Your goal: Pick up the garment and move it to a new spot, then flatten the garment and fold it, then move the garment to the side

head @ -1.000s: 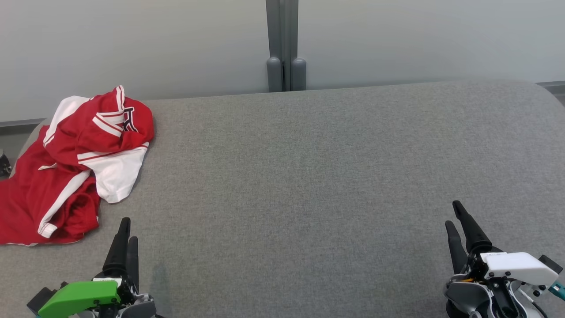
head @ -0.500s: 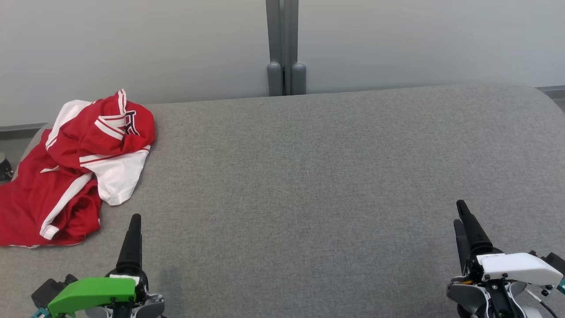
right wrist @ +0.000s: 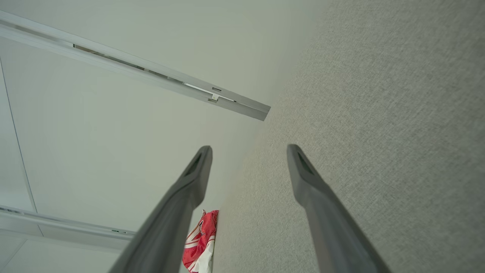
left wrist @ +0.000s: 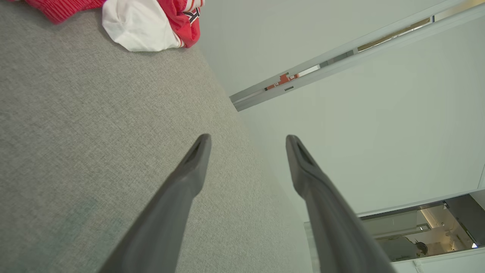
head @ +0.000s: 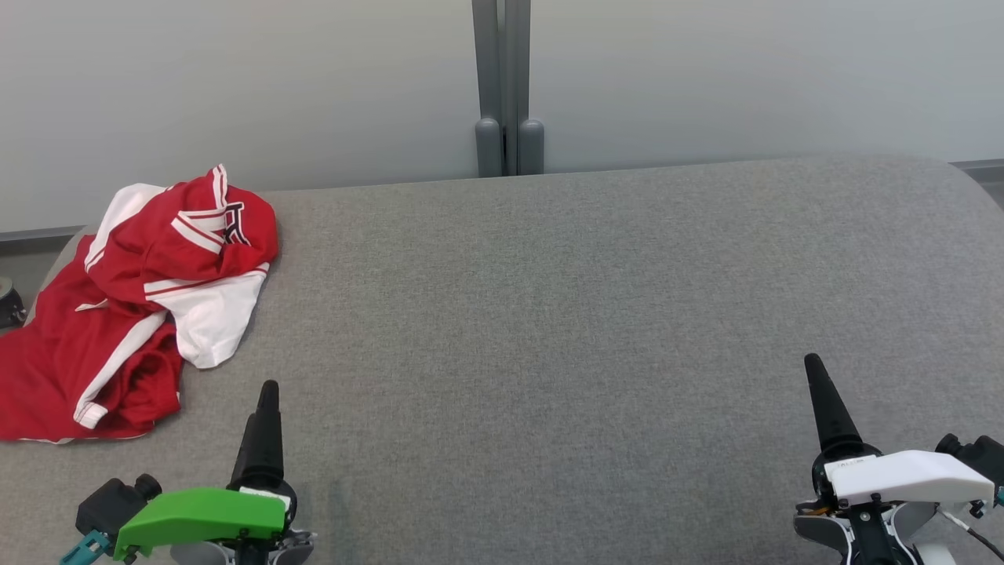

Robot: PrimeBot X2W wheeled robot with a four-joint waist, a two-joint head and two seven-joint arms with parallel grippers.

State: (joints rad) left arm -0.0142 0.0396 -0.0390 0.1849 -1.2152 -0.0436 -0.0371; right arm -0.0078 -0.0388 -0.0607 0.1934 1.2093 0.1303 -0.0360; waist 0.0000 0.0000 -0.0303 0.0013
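Head: shows crumpled garment (head: 133,306) at table's (head: 549,314) far-left, L gripper (head: 263,408) near it w/o touching, R gripper (head: 817,388) well apart at right. L wrist: shows jaws spread, empty, garment top-left. R wrist: shows jaws spread, empty, garment far off.

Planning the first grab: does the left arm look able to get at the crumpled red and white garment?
Probably yes: the left gripper is open and empty, and only bare grey surface lies between it and the garment, ahead to its left.

Left tool (head: 263,396) has green cover, right tool (head: 814,365) white (dark fingers (left wrist: 189,170)).
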